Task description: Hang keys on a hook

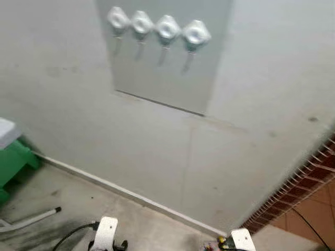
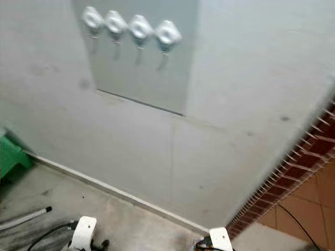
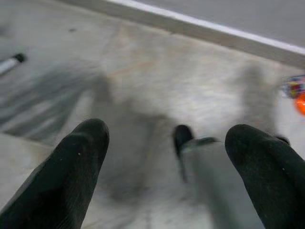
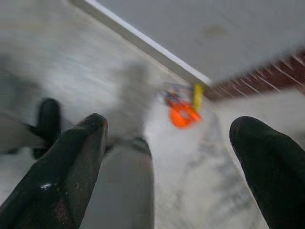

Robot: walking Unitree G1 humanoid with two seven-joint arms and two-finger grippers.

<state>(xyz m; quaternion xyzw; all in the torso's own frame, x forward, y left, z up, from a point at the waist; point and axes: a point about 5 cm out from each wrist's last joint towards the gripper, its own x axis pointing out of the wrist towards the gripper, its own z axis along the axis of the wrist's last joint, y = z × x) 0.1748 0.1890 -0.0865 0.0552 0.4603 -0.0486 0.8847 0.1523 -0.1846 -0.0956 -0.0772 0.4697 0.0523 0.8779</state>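
Four hooks (image 1: 157, 27) on a grey panel (image 1: 172, 78), upper centre; no legible writing. Keys (image 4: 181, 107) lie on the floor (image 4: 95, 71), centre of the right wrist view. Left gripper (image 3: 167, 171) and right gripper (image 4: 167, 167) both open, empty. Green stool (image 1: 13, 157) at left.

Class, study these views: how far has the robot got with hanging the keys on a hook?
Done: nothing; all four hooks on the wall panel look bare.
In hand: nothing; the left gripper and right gripper hang open over the floor.
Left: pick up the colourful bunch, likely the keys, and hang it.
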